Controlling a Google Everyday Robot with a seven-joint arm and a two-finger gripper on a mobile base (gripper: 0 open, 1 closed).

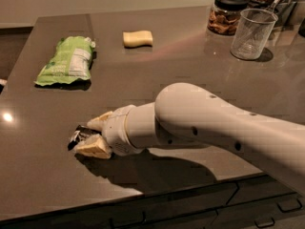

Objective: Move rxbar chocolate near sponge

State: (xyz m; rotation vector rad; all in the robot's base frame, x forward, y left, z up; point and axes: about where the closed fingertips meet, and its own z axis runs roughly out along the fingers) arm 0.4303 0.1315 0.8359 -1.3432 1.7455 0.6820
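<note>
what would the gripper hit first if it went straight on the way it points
Most likely the chocolate bar: it lies right at the tip of the gripper, which points left, low over the table.
</note>
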